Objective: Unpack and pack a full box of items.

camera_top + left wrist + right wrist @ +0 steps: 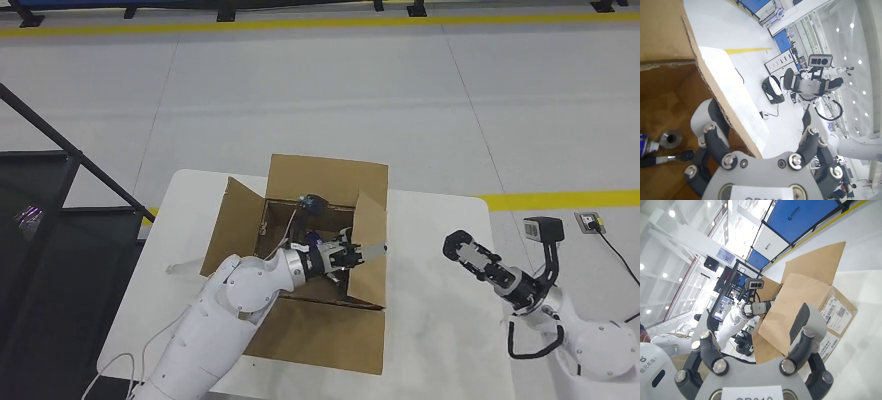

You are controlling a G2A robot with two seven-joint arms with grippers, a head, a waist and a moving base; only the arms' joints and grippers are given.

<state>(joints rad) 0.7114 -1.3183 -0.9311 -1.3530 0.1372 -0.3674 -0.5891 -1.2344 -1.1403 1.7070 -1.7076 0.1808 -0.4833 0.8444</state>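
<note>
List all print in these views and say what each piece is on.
Box labels: barcodes, a square code and small print, too small to read.
Right gripper tag: characters cut off by the picture's edge, not readable.
Left gripper tag: cut off the same way.
Blue panel: a logo and one brand word, dark on blue.

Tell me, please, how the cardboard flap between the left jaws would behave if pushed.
The flap has a corrugated edge, so it is probably light and fairly stiff. Joined to the box along one fold only, it would probably swing rather than bend. Hard squeezing might crease it.
</note>
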